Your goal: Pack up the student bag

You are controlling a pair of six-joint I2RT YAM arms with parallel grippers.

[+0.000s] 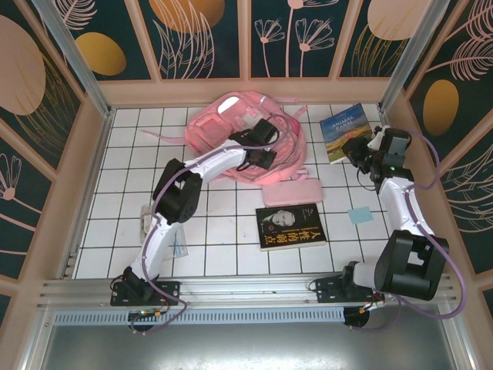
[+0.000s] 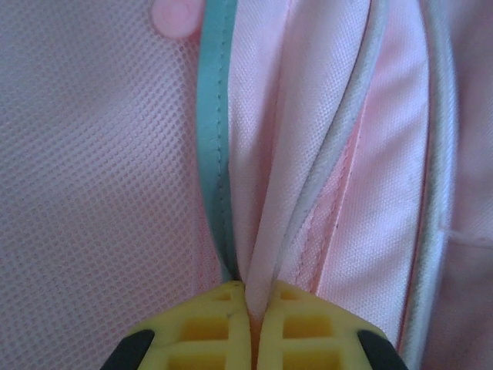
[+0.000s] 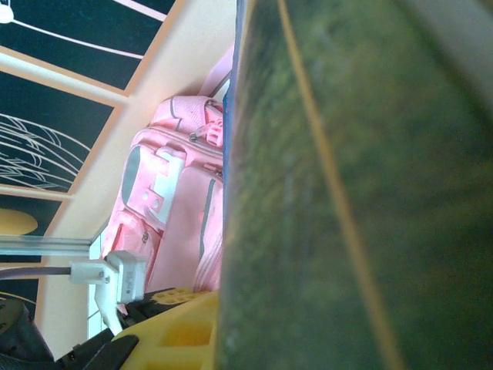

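Note:
The student bag, pink with silver strips, lies at the back middle of the tiled table. My left gripper is on its right side. In the left wrist view the yellow jaws are shut on a fold of the bag's pink fabric, beside a teal piping edge. My right gripper is at the back right, shut on the lower right edge of a book with a landscape cover. In the right wrist view that book stands close against one yellow finger, and the bag lies beyond.
A flat pink pencil case lies just in front of the bag. Near it, toward me, is a black book with a face on its cover. A small blue square sits to the right. Small items lie left. Walls enclose the table.

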